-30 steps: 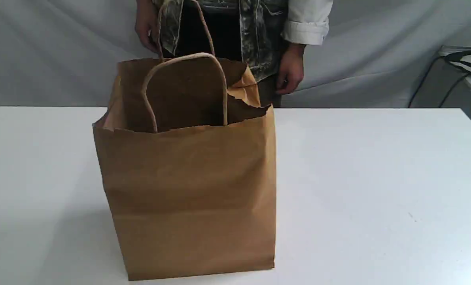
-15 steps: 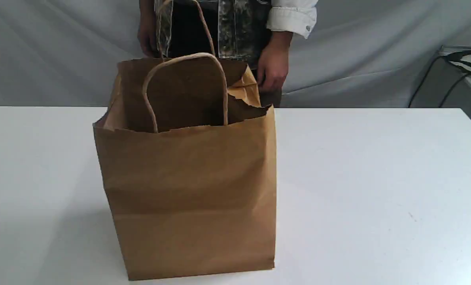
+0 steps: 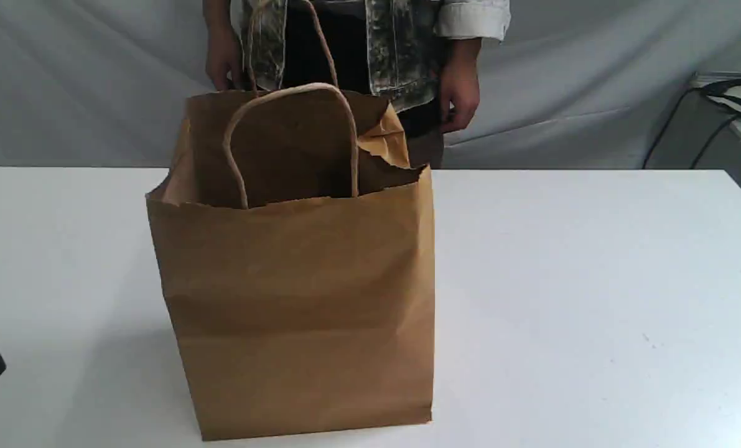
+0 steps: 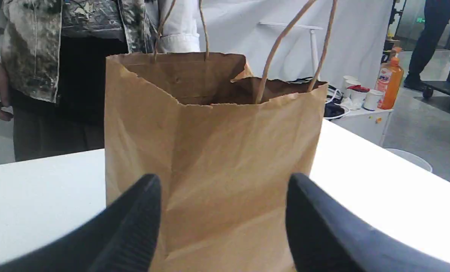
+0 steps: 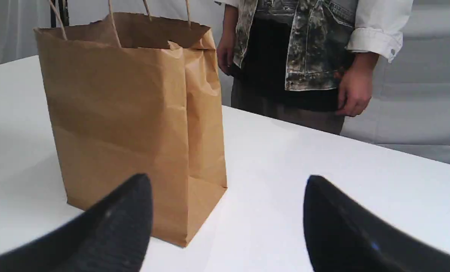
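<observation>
White table [image 3: 594, 280] carries an upright paper bag [image 3: 295, 298]. My left gripper [image 4: 224, 180], jaws spread, faces it squarely and is nearer; my right gripper [image 5: 226, 177], also spread, sits farther right.

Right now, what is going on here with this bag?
A paper bag stands upright and open on the white table. Nothing holds it. The left gripper is open and faces the bag without touching it. The right gripper is open too, off to the bag's side. A person stands behind the table.
</observation>
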`<state>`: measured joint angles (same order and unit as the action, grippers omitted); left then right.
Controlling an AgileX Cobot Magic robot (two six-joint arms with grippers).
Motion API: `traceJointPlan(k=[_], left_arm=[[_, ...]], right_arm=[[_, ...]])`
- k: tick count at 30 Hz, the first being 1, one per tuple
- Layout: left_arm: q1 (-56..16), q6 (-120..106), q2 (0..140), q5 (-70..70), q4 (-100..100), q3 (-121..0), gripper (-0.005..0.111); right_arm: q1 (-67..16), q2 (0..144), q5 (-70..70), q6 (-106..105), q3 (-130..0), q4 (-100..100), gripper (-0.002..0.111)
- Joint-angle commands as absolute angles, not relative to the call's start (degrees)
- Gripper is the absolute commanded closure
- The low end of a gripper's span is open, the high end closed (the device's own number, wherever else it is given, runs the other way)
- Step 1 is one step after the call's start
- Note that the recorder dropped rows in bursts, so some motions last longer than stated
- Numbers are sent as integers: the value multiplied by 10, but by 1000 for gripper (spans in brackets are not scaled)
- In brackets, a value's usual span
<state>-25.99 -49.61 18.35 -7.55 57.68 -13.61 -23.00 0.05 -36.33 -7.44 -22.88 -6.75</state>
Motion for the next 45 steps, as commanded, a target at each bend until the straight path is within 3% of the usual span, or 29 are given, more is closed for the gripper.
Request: traceJointPlan(k=[1, 19, 29, 34, 36, 41, 45], left_arm=[[-262, -498, 181, -75, 580, -132, 55], [-262, -515, 180, -64, 543, -133, 55], [-262, -481, 180, 182, 551, -137, 55], [-262, -439, 180, 208, 549, -137, 55], [-262, -387, 180, 206, 514, -136, 55], [-262, -108, 182, 181, 168, -136, 55], [-262, 0, 182, 134, 65, -136, 55]], right_arm=[[-228, 0, -362, -73, -225, -72, 51], [-228, 0, -362, -70, -225, -72, 51], [-228, 0, -362, -72, -225, -72, 51], [-228, 0, -362, -72, -225, -72, 51], [-228, 0, -362, -72, -225, -72, 51], [-228, 0, -362, -72, -225, -72, 51], [-228, 0, -362, -70, -225, -72, 51]])
